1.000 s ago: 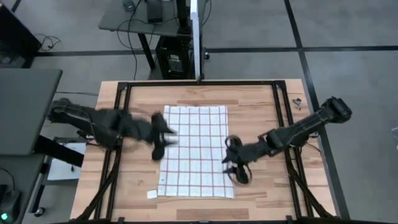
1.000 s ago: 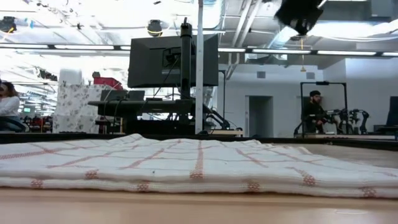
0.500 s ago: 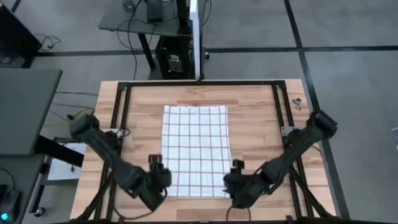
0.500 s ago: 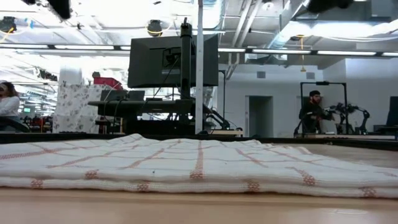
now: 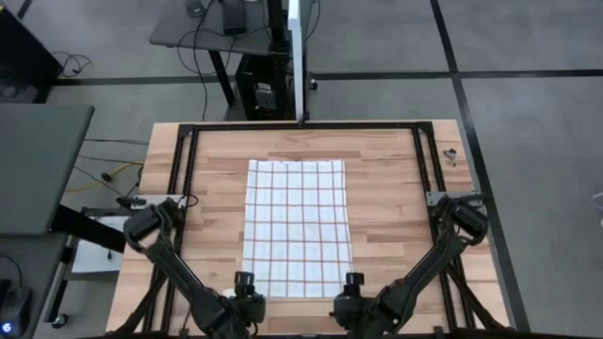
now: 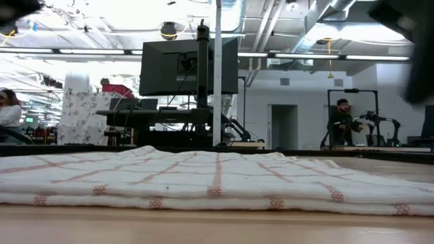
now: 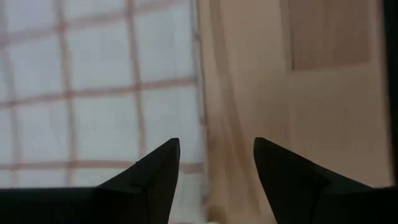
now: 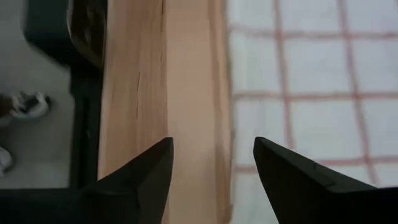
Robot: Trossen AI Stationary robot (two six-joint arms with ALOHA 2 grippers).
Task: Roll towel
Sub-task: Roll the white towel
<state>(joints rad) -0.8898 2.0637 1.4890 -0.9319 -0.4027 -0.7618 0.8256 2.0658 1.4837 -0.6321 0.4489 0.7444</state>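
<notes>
Hovering at the table's (image 5: 386,169) near edge, I have both grippers poised by the towel's (image 5: 296,226) two near corners. The towel lies flat and folded in two layers in the middle of the table, its long sides running from 12 to 6 o'clock in the high view, the red-brown grid facing up.

My left gripper (image 5: 247,282) sits at about 7 o'clock from the towel's centre, right at its near left corner. Through my left wrist camera the two dark fingers (image 7: 155,177) stand apart with nothing between them; the towel's edge (image 7: 199,93) runs into the gap, cloth on one side and bare wood on the other.

My right gripper (image 5: 352,284) sits at about 5 o'clock from the towel's centre, at the near right corner. Its fingers (image 8: 292,174) are spread as well and hold nothing; the right wrist camera shows the towel's side edge (image 8: 229,93) between them, with wood and the table's dark frame (image 8: 87,93) beyond.

Whether either set of fingertips touches the cloth I cannot tell.

From table height the towel (image 6: 217,179) is a low, slightly rumpled double layer across the whole width, its near hem lying on the wood. A person (image 6: 341,122) stands far back in the room at 3 o'clock.
</notes>
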